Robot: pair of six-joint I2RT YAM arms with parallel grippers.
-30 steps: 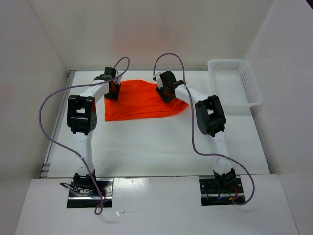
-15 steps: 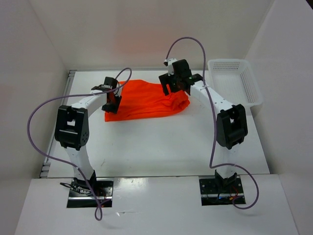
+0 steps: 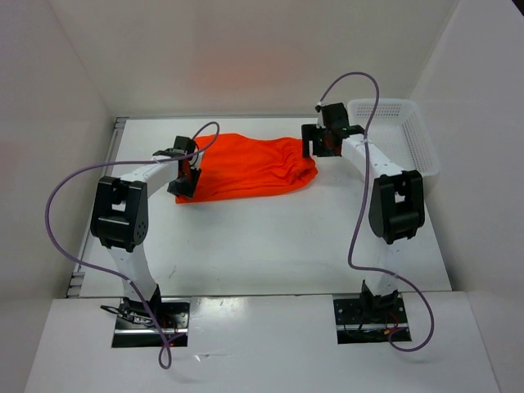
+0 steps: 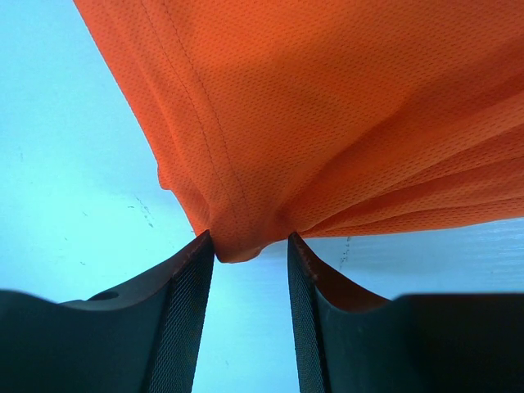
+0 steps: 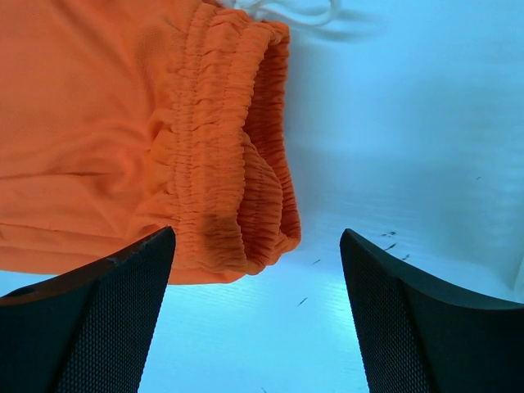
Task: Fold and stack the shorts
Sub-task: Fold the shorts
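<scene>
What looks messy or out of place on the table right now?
Nothing is spilled or damaged. The shorts lie unfolded and rumpled: their waistband is bunched into a lump in front of the open right hand, a white drawstring pokes out past it, and the left hand stands part open at the opposite corner.

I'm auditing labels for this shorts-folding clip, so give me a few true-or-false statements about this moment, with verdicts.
1. The left jaws stand part open at a corner of the shorts. True.
2. The right jaws grip the waistband. False: they stand open, gripping nothing.
3. The shorts lie in the basket. False: they lie on the table, beside it.
4. A white drawstring shows by the waistband. True.
</scene>
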